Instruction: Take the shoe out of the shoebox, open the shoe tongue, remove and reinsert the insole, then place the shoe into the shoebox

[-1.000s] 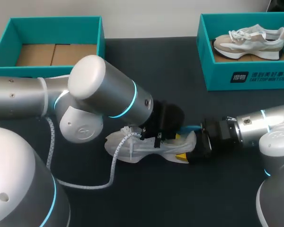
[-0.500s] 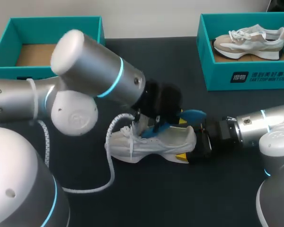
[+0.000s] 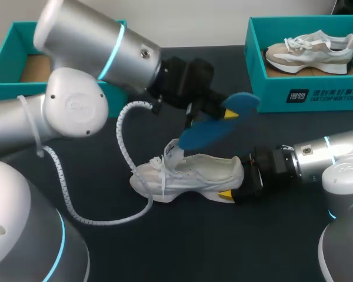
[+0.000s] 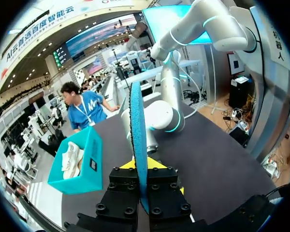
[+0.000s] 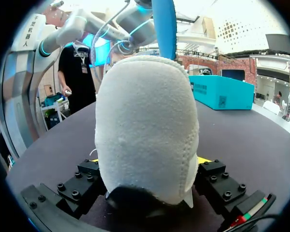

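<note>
Left gripper [image 3: 225,113]: fingers pressed together on the middle of the blue insole [image 3: 212,128], which is held in the air, apart from the shoe.

Right gripper [image 3: 234,191]: fingers clamped on both sides of the heel of the white sneaker [image 3: 188,173]. The sneaker stands upright on the dark table [image 3: 165,247], toe to 9 o'clock, heel to 3 o'clock, with the insole at its 12 o'clock.

Teal shoebox [image 3: 120,44]: table's 10 o'clock, cardboard floor showing.

Second teal shoebox [image 3: 306,94]: 2 o'clock, holding a beige sneaker [image 3: 309,50].
</note>
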`<control>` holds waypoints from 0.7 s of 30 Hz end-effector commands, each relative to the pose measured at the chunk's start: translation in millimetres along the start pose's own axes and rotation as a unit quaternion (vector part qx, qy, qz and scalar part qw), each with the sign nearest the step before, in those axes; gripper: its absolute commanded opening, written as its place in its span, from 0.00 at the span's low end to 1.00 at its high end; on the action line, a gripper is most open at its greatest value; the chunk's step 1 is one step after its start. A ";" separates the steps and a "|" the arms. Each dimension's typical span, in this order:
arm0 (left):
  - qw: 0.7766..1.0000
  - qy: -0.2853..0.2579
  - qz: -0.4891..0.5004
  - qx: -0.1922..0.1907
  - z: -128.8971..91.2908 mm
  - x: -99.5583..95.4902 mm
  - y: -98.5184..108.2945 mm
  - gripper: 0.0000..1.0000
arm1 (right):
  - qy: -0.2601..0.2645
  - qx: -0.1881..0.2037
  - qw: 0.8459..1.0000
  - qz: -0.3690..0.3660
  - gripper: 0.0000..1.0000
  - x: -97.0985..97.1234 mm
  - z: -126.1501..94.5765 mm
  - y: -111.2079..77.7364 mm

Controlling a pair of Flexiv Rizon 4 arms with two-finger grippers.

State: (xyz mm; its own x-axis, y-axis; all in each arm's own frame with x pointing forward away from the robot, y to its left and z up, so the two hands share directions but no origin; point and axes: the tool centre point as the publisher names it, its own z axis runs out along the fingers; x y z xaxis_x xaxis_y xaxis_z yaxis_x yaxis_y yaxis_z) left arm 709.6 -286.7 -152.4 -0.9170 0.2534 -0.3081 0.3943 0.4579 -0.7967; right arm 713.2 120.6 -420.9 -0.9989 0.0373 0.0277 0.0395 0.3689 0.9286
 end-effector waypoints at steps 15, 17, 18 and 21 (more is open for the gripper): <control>0.990 -0.031 0.002 0.139 -45.1 -15.0 -23.0 0.00 | 0.000 0.003 1.000 0.000 0.00 -0.5 4.8 -4.2; 0.990 -0.031 0.002 0.139 -45.1 -15.0 -23.0 0.00 | 0.000 0.003 1.000 0.000 0.00 -0.5 4.8 -4.2; 0.990 -0.031 0.002 0.139 -45.1 -15.0 -23.0 0.00 | 0.000 0.003 1.000 0.000 0.00 -0.5 4.8 -4.2; 0.990 -0.031 0.002 0.139 -45.1 -15.0 -23.0 0.00 | 0.000 0.003 1.000 0.000 0.00 -0.5 4.8 -4.2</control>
State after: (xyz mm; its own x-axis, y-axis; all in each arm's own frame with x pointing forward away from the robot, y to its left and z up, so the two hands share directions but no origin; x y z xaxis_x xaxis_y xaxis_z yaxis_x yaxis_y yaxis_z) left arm 718.0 -262.3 -105.0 -0.9208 0.2003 -0.3348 0.3735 0.2049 -0.9047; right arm 713.2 120.6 -420.9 -0.9989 0.0374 0.0276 0.0395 0.3689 0.9286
